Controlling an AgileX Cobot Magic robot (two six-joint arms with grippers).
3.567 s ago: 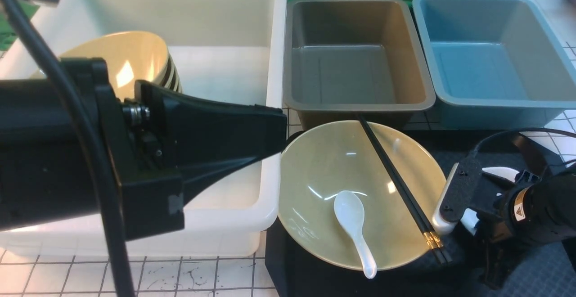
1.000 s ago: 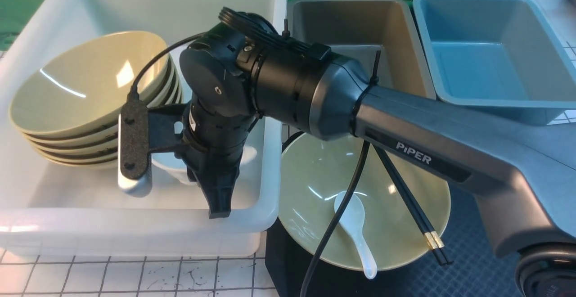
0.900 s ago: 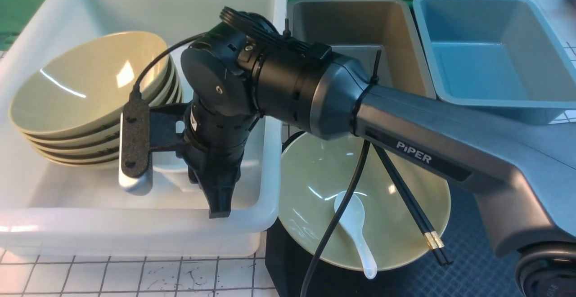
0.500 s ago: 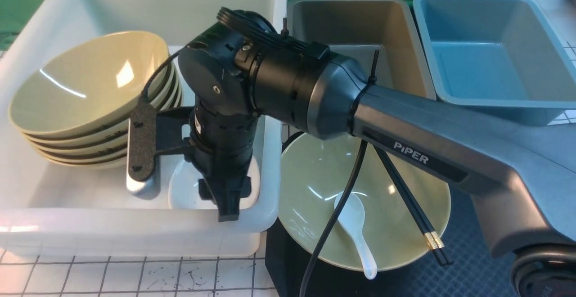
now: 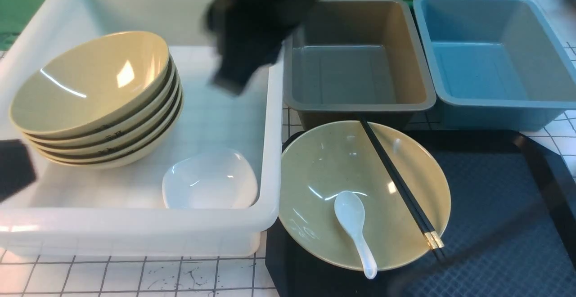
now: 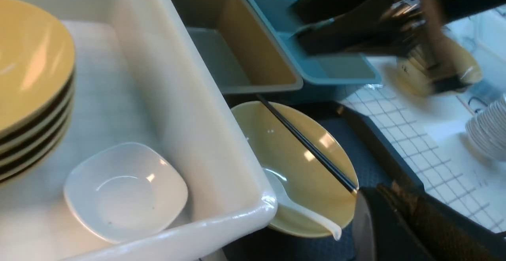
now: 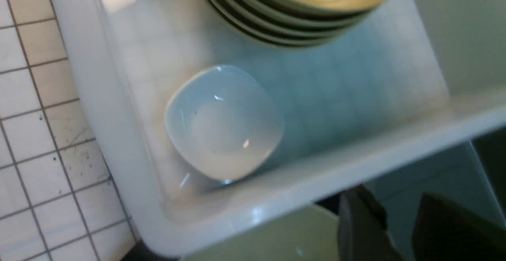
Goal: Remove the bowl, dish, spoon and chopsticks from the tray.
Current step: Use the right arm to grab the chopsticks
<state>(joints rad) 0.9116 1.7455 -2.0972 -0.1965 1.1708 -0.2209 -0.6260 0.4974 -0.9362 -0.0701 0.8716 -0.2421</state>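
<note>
While blurred above the far side of the white tub (image 5: 135,231), the right gripper (image 7: 393,199) shows jaws parted, nothing between them; the left gripper (image 6: 379,209) is fully closed, empty. Near-right corner of the tub holds the dish (image 5: 209,179). On the left end of the tray (image 5: 495,198) sits the bowl (image 5: 315,171), spoon (image 5: 353,225) inside, chopsticks (image 5: 398,184) across its right side.

No legible text or brand, faint marks inside the bowl (image 5: 324,166) and on stacked bowls (image 5: 108,146), unreadable
</note>
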